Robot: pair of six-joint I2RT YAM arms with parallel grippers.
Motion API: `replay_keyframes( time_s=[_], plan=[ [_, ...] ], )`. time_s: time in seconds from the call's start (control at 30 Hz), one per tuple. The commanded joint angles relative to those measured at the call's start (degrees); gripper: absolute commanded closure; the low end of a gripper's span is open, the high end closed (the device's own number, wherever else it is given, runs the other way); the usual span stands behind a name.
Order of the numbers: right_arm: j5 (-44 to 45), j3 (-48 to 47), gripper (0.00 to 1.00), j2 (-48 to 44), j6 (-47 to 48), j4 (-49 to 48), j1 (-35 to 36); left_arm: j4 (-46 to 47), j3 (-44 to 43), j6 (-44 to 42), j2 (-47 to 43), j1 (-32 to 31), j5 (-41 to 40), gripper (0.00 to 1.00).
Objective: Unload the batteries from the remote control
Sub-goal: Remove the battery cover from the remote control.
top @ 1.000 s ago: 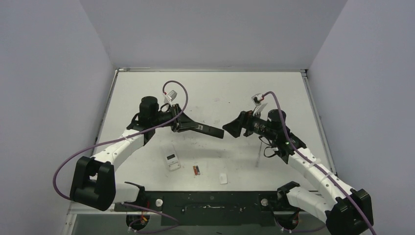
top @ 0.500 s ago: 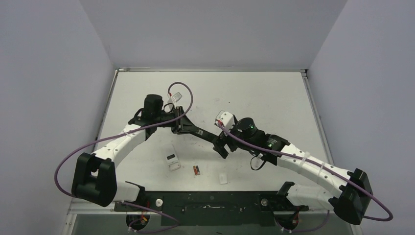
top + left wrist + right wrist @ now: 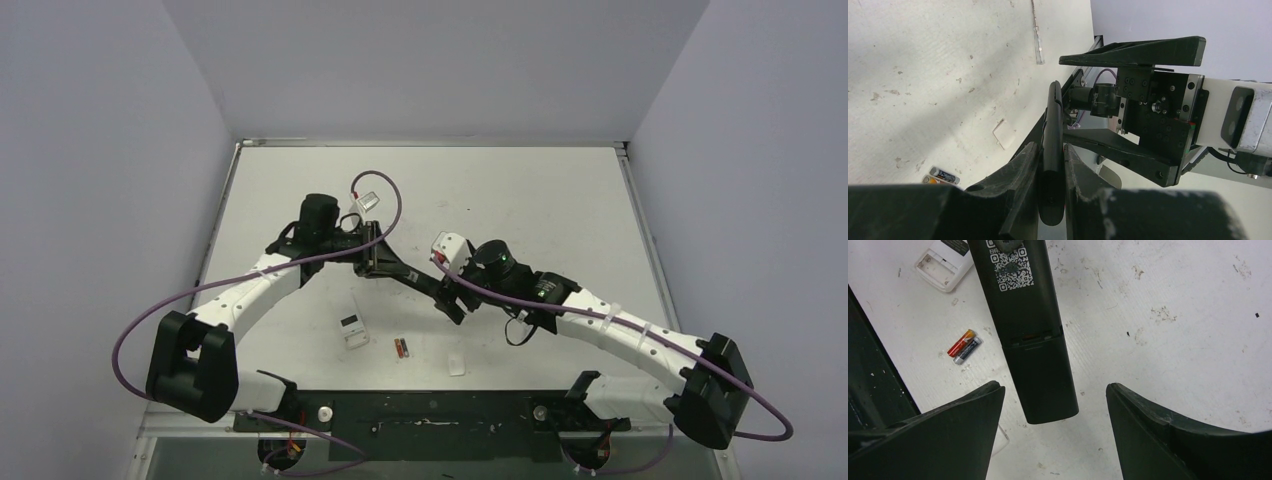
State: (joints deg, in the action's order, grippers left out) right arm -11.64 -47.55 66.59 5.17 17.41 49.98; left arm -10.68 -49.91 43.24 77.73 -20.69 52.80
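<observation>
Above the table, left gripper clamps the slim black remote (QR-coded back); right gripper gapes around its end.

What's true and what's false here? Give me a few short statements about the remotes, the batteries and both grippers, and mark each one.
1. The left gripper is clamped on the black remote. True.
2. The right gripper is shut on that remote's free end. False: its jaws stand open, one on each side of the end.
3. Two batteries lie side by side on the table. True.
4. The white remote is held in the right gripper. False: it lies on the table, near the batteries.
</observation>
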Motion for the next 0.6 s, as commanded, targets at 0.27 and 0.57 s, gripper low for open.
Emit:
replay_keyframes(
  time_s=[0.27,0.57],
  plan=[
    [0.3,-2.4,0.42,1.2,0.0,-2.0,0.4,0.7,-3.9,-0.9,0.0,-1.0,1.5,1.0],
    [1.3,-1.4,0.55,-0.2,-0.9,-0.9,0.4,0.6,-4.1,-0.9,0.4,-0.9,1.1,1.0]
  ],
)
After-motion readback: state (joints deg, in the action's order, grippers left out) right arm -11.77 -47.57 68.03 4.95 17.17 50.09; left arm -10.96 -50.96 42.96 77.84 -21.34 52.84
